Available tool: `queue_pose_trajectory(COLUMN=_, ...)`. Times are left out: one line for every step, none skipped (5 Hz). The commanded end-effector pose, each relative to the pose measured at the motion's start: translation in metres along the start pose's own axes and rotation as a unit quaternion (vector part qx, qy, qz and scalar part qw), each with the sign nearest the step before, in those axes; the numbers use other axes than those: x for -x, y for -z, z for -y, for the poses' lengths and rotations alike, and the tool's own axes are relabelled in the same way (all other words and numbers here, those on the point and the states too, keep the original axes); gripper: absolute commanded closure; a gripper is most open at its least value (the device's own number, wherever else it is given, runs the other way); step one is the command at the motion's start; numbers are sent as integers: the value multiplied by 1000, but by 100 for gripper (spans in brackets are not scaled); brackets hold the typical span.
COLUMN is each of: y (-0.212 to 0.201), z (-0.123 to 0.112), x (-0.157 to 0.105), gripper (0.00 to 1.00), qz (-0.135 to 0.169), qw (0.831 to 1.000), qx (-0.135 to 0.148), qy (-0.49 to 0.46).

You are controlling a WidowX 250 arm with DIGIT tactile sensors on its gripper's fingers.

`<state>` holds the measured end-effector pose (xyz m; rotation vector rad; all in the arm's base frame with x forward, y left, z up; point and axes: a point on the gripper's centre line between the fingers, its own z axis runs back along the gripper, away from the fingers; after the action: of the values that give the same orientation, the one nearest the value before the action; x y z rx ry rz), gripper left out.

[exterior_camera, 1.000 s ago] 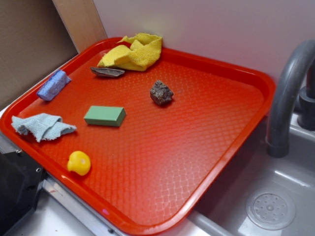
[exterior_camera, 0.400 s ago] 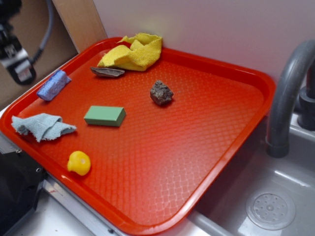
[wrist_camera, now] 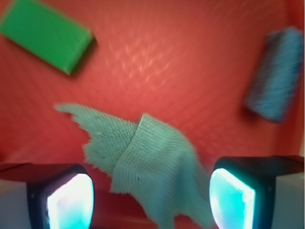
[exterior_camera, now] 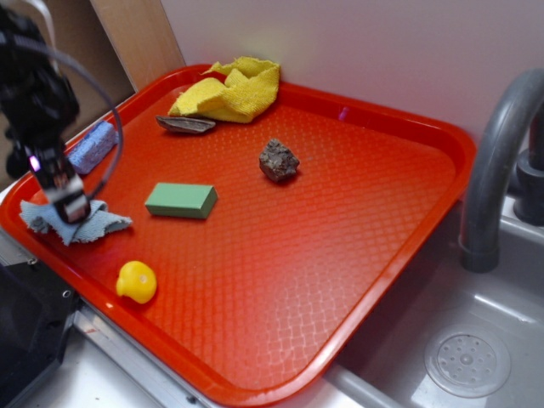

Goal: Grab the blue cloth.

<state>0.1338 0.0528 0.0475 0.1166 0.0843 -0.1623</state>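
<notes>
The blue cloth is a small pale grey-blue rag lying wrinkled on the red tray near its left edge. In the wrist view the blue cloth spreads between my two fingers, which stand wide apart on either side of it. My gripper hangs right over the cloth's left part and hides some of it; it is open, and nothing is gripped. My gripper sits low in the wrist view, where its lit pads glow at the bottom.
A green block lies right of the cloth, a yellow round toy in front of it, a speckled blue sponge behind it. A yellow cloth, a dark flat piece and a brown lump lie farther back. A sink and faucet stand to the right.
The arm has come into view from the upper left and dropped down over the blue cloth. The objects on the tray have not moved.
</notes>
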Motion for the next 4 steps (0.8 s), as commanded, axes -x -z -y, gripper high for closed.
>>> queue_pose_trajectory(y=38, z=6, x=13, gripper=0, qz=-19, qw=999, qx=-13, qy=23)
queue_pose_trajectory(y=31, z=-14, x=10, gripper=0, qz=-28, qw=997, qx=-66, qy=1)
queue_pose_trajectory(y=27, z=-40, x=9, gripper=0, qz=-36, qw=995, qx=-89, qy=-39)
queue_pose_trajectory(y=31, z=-50, x=10, gripper=100, qz=-40, qw=995, qx=-68, qy=-62)
